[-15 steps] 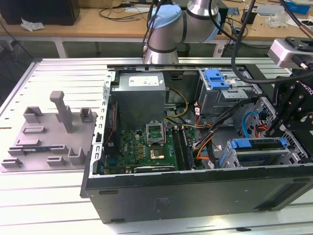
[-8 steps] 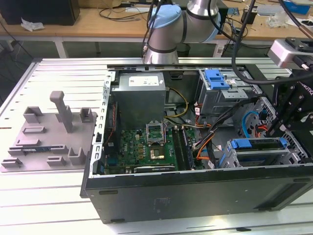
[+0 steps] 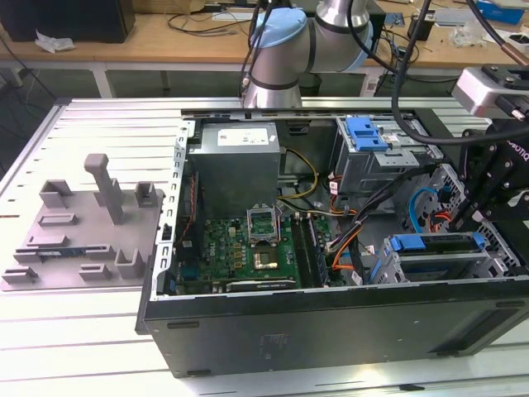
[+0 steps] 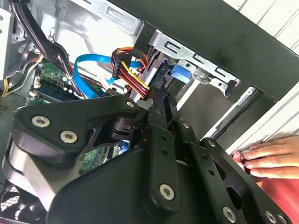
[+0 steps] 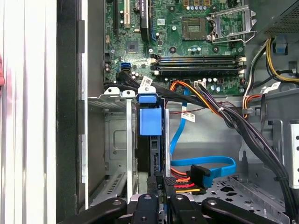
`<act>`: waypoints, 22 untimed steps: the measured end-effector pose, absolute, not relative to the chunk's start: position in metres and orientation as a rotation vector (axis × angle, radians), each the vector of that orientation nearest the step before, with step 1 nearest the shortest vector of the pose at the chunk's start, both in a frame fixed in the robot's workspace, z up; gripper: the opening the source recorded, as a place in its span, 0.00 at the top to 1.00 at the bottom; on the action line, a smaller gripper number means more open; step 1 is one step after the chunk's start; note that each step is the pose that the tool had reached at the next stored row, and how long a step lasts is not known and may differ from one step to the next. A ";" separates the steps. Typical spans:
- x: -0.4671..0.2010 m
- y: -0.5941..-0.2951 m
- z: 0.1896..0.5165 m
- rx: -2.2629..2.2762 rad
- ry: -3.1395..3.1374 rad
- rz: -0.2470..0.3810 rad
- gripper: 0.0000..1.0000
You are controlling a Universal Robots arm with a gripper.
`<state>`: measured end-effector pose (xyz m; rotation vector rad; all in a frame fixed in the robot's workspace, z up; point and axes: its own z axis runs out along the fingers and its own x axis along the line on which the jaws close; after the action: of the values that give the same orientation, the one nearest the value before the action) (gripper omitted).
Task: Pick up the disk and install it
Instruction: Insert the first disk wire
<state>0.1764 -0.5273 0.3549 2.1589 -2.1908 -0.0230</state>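
Down in the lower drive cage point(image 3: 430, 270), at about 4 o'clock from the motherboard point(image 3: 248, 244) in the exterior view, you have the disk point(image 3: 438, 246) standing on edge between the cage's metal walls. Its blue carrier tab faces the board. Your gripper point(image 5: 162, 181) sits at the disk's far end with the fingers closed together against it. I judge that as pressing it home rather than carrying it.

The pick-up looks done and the disk seems most of the way into its bay. You cannot confirm from these views that it is latched, because the gripper body covers that end. A blue data cable point(image 5: 205, 161) lies just beside the bay, and whether anything is plugged into the disk is hidden. A person's hand point(image 4: 266, 157) rests just outside the wall of the computer case point(image 3: 331, 331).
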 end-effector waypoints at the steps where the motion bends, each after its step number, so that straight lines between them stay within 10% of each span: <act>1: 0.176 -0.527 0.355 2.160 -2.190 -0.023 0.83; 22: 0.178 -0.527 0.353 2.161 -2.189 -0.023 0.83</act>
<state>0.1777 -0.5273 0.3530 2.1611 -2.1894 -0.0230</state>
